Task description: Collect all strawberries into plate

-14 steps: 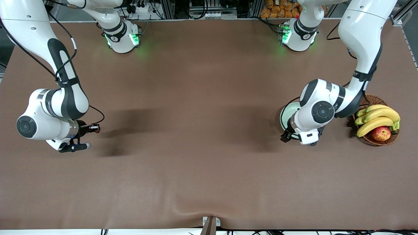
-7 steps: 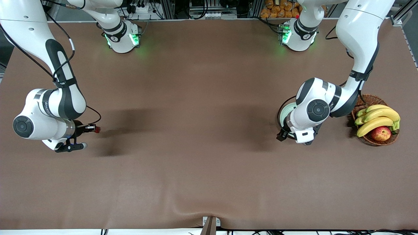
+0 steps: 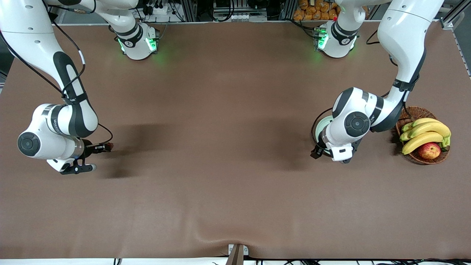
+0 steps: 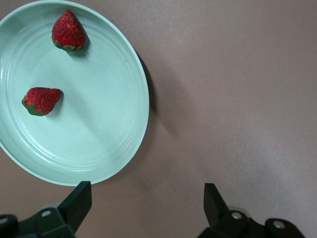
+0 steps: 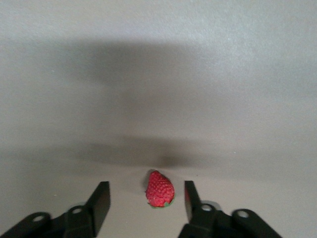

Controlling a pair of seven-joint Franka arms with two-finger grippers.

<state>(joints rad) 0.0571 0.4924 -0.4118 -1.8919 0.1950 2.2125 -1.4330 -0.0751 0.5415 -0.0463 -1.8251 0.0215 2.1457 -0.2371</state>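
Your right tool (image 5: 143, 208) stands spread around the last strawberry (image 5: 159, 189) on the counter (image 3: 220, 184); it is light, soft and easily bruised, so pinch its flanks gently. The left tool (image 4: 148, 208), spread and waiting, hovers by the plate (image 4: 124, 148) holding two strawberries (image 4: 68, 30).

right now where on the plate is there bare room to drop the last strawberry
The plate holds two strawberries, one near its middle and one near the far rim; the rim side toward the open left gripper is bare. The third strawberry lies on the table between the right gripper's open jaws.
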